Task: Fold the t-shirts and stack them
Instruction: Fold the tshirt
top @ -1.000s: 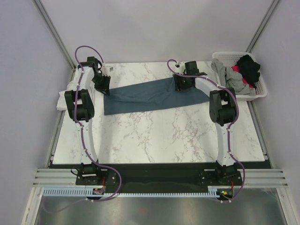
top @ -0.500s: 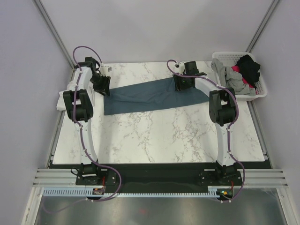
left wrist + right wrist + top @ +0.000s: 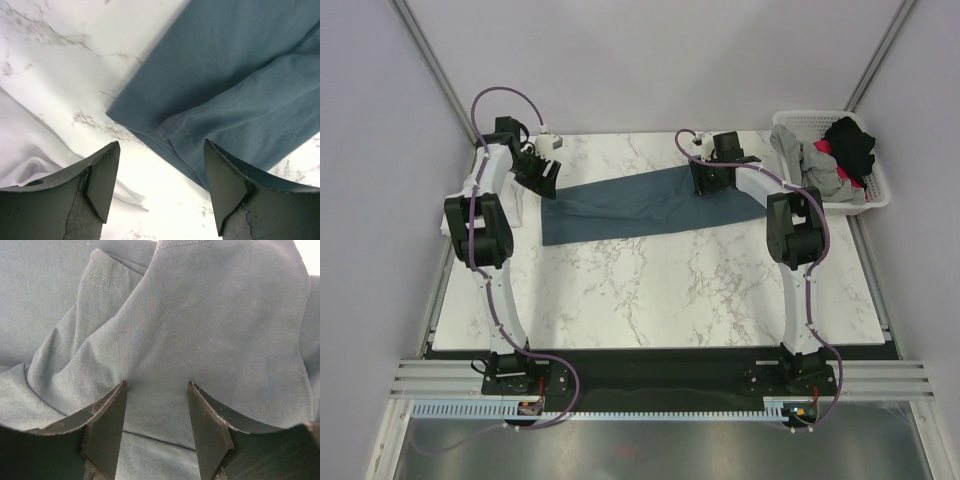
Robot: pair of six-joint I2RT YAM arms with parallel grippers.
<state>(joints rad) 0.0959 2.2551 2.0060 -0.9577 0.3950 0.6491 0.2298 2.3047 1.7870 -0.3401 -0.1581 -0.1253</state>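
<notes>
**Slate-blue shirt spread between two open grippers; basket of garments at the far right**

The slate-blue t-shirt (image 3: 640, 205) lies flat across the far half of the marble table (image 3: 650, 290), running from its lower-left corner up to the right. One hemmed edge is doubled over near that corner.

The left gripper (image 3: 542, 175) hangs over the shirt's left end. Its fingers are spread wide and hold nothing, and the wrist view shows the corner of the cloth below the gap. The right gripper (image 3: 705, 180) is on the shirt's upper right part. Its fingers are parted, with the tips down against rumpled cloth and no fold pinched between them.

A white cloth (image 3: 450, 215) lies at the table's left edge, beside the left arm. The white lattice basket (image 3: 875, 190) stands at the far right corner. It holds a grey garment (image 3: 815, 165) draped over its near rim, a black garment (image 3: 850, 140) heaped behind, and a scrap of pink (image 3: 822, 147) between them.
</notes>
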